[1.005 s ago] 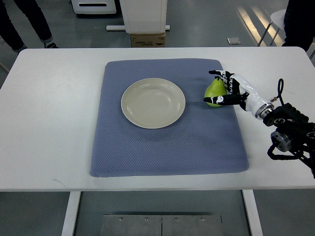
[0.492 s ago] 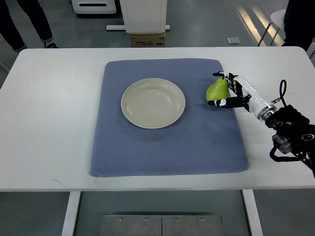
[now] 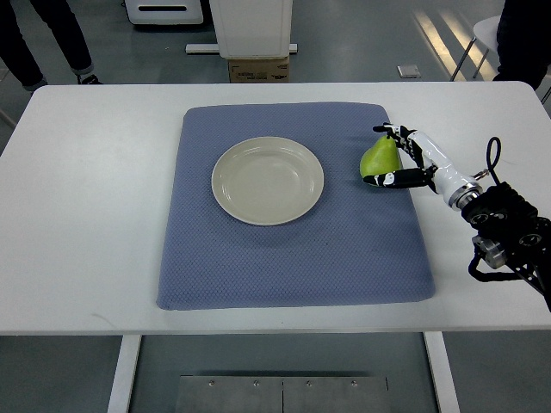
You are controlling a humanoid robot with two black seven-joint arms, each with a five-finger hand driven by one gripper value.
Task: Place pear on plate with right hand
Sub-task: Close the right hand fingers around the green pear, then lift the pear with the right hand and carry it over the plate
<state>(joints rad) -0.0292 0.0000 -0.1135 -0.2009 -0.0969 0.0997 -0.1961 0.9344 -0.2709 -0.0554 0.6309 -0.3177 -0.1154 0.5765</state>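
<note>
The right robot hand (image 3: pixel 394 155) is reaching in from the desk's (image 3: pixel 86 215) right side, its fingers (image 3: pixel 389 179) open around the green pear (image 3: pixel 377 160) over the blue mat's (image 3: pixel 293 258) right edge, well apart from the empty plate (image 3: pixel 268 180) sitting mid-mat.

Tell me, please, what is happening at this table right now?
The robot's right hand is open around a green pear near the right edge of the blue mat. The cream plate sits empty at the mat's centre, left of the pear, so the placing is not yet done. The left arm is out of view.
</note>
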